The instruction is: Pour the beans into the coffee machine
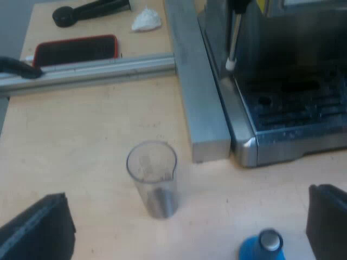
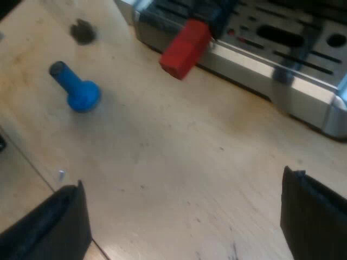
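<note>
A clear measuring glass (image 1: 153,179) stands upright on the wooden table, with something dark at its bottom. My left gripper (image 1: 184,233) hovers just short of it, open, its fingers (image 1: 38,230) spread wider than the glass and holding nothing. The espresso machine's drip tray (image 1: 293,103) and steam wand (image 1: 232,54) lie beyond the glass. In the right wrist view, the holder's red handle end (image 2: 184,49) sticks out over the machine's drip tray (image 2: 282,43). My right gripper (image 2: 181,227) is open above bare table, its fingers (image 2: 314,216) wide apart.
A blue tamper (image 1: 263,246) (image 2: 76,86) stands on the table near the glass. Metal rails (image 1: 200,81) run beside the machine and across the table. Beyond them lie a red-edged dark slab (image 1: 76,50), a black tool (image 1: 89,11) and a crumpled white tissue (image 1: 146,20).
</note>
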{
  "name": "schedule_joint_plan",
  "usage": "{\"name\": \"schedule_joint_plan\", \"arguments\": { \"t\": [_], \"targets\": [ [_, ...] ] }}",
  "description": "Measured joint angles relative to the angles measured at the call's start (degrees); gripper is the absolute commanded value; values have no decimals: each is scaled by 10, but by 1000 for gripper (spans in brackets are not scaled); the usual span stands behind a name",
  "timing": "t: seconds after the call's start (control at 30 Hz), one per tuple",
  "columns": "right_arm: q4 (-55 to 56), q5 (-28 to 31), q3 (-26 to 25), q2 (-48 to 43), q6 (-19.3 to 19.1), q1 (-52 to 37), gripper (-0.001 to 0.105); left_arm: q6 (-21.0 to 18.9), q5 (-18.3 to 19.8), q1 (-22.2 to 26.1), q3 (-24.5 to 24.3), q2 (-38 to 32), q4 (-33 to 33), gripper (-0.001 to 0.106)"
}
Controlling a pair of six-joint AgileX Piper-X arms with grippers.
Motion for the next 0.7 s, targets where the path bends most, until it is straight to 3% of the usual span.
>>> {"name": "schedule_joint_plan", "arguments": {
  "t": [0.3, 0.5, 0.7],
  "targets": [
    [-138, -26, 21, 64, 0, 85, 74, -24, -8, 0, 6, -55, 40, 88],
    [-269, -20, 61, 106, -1, 145, 74, -31, -32, 0, 59, -60, 31, 88],
    [-355, 18, 81, 147, -1, 202, 74, -40, -35, 0, 123, -59, -39, 88]
  ]
}}
